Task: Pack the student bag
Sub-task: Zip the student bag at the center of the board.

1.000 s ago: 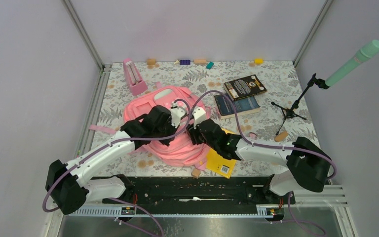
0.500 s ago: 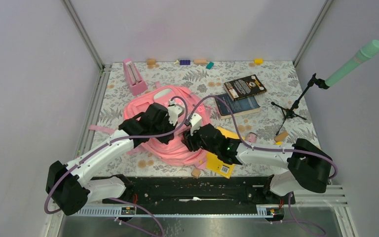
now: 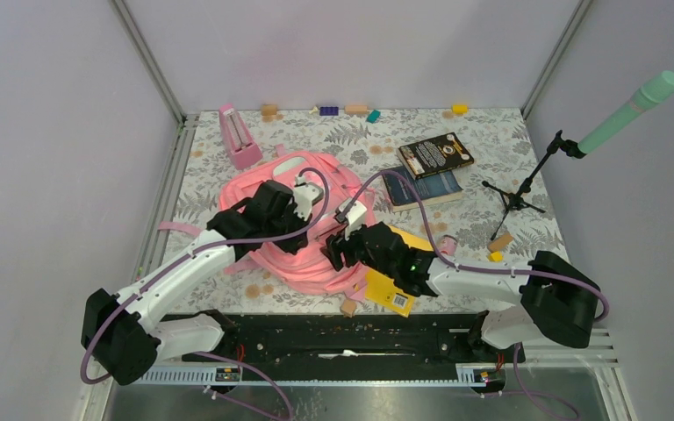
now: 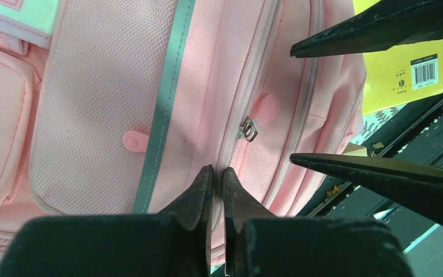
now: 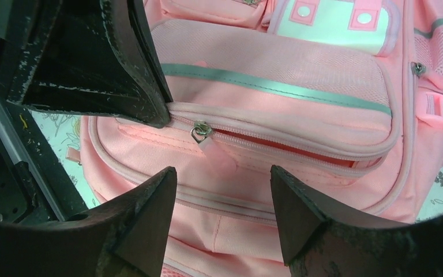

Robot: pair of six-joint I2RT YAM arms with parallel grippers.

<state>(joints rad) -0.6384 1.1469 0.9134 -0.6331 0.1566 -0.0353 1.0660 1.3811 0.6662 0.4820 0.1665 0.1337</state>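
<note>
The student bag [image 3: 244,186] is lying flat on the bench [image 3: 491,149], front pockets up. Your left fingers [image 4: 217,172] are pressing shut against its zip seam; whether they are pinching fabric is unclear. Your right fingers [image 5: 222,173] are standing open over the zip pull [image 5: 201,134], holding nothing.

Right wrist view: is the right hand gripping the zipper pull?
No, the right hand is open, and the zipper pull lies free just ahead of it, untouched.
</note>
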